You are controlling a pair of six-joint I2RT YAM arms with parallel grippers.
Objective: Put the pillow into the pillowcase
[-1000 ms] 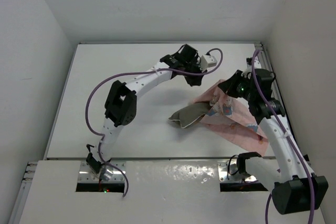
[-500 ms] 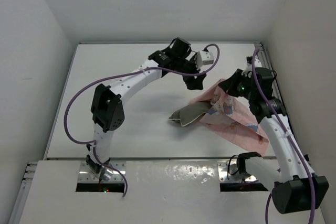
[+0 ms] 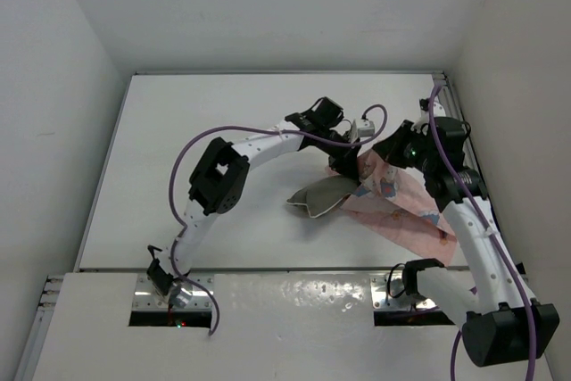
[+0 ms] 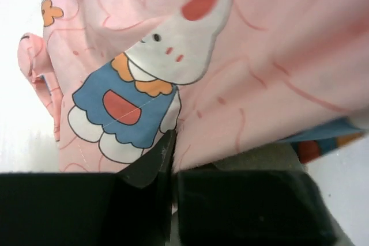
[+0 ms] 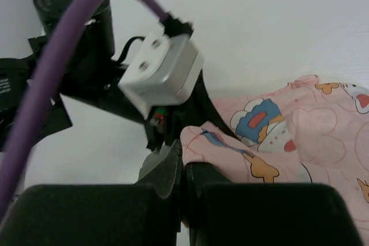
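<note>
The pink printed pillowcase (image 3: 397,202) lies crumpled at the right of the table. The olive-brown pillow (image 3: 319,194) sticks out of its left end, partly covered by it. My left gripper (image 3: 343,165) is down at the pillowcase's upper left edge. In the left wrist view the left gripper (image 4: 173,154) is shut on a fold of the pillowcase (image 4: 242,73), with a strip of the pillow (image 4: 271,155) beneath. My right gripper (image 3: 385,151) is shut on the pillowcase's far edge. In the right wrist view the right gripper (image 5: 183,162) pinches the pillowcase (image 5: 271,136).
The two wrists sit very close together; the left wrist's white camera block (image 5: 164,67) is right in front of my right fingers. The right wall (image 3: 508,86) stands near the pillowcase. The white table (image 3: 205,131) stretches to the left.
My left arm has swung from the back of the table down and right to the pillowcase's edge by the pillow. The right arm, pillow and pillowcase have hardly moved.
</note>
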